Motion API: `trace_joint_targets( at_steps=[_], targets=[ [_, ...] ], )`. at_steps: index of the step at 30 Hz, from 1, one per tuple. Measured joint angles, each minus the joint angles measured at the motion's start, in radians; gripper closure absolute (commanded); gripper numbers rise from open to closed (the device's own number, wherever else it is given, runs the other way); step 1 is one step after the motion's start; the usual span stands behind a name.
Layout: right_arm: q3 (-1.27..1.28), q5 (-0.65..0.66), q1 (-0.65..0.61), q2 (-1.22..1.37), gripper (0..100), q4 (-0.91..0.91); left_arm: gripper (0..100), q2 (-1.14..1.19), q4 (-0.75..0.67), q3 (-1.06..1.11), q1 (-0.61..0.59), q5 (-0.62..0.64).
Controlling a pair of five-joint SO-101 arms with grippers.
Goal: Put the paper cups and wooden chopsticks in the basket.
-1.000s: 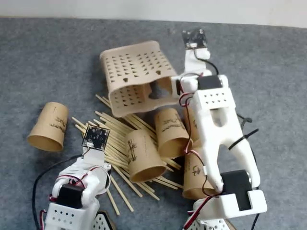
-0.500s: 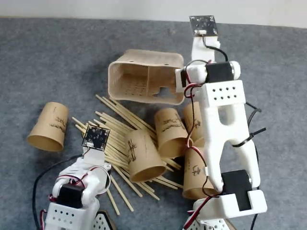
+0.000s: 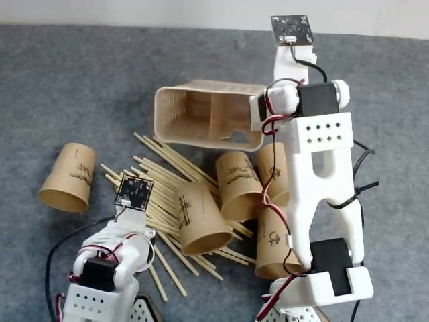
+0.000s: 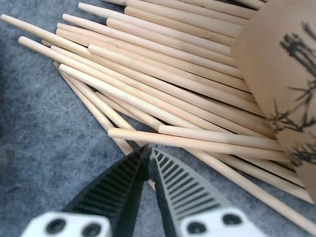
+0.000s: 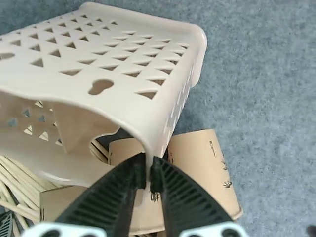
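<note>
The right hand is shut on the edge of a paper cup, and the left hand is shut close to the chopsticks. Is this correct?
Not quite. The right hand is shut on the edge of the basket, not on a paper cup; the right wrist view shows this, with paper cups lying beneath the basket. The left hand is indeed shut close to the chopsticks.

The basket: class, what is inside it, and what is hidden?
Inside the tipped basket only its own perforated walls and base show, with nothing lying in them. The right gripper, shut on its rim, and the arm behind it cover the corner nearest them.
</note>
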Motion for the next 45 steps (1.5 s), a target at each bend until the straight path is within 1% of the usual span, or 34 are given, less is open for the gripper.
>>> trace_joint_targets(
  at_steps=[6,14,21,23,26,28,32,35,38,45],
  targets=[
    [0.000,0.000,0.032,0.000,99.2,0.000,99,0.000,0.000,0.000,0.000,0.000],
    [0.000,0.000,0.058,0.000,98.9,-0.080,99,0.000,0.000,0.000,0.000,0.000],
    [-0.003,-0.054,0.072,0.025,98.8,-0.124,99,0.000,0.000,0.000,0.000,0.000],
    [-0.015,-0.055,0.080,0.069,97.2,-0.124,99,0.000,0.000,0.000,0.000,0.000],
    [-0.032,-0.057,0.083,0.121,91.8,-0.147,99,0.000,0.000,0.000,0.000,0.000],
    [-0.032,-0.057,0.078,0.158,90.8,-0.160,99,0.000,0.000,0.000,0.000,0.000],
    [-0.031,-0.057,0.078,0.198,92.0,-0.170,99,0.000,0.000,0.000,0.000,0.000],
    [-0.031,-0.057,0.078,0.198,99.1,-0.186,99,0.000,0.000,0.000,0.000,0.000],
    [-0.031,-0.055,0.080,0.198,99.1,-0.192,99,0.000,0.000,0.000,0.000,0.000],
    [-0.031,0.021,0.080,0.198,99.1,-0.167,99,0.000,0.000,0.000,0.000,0.000]
  ],
)
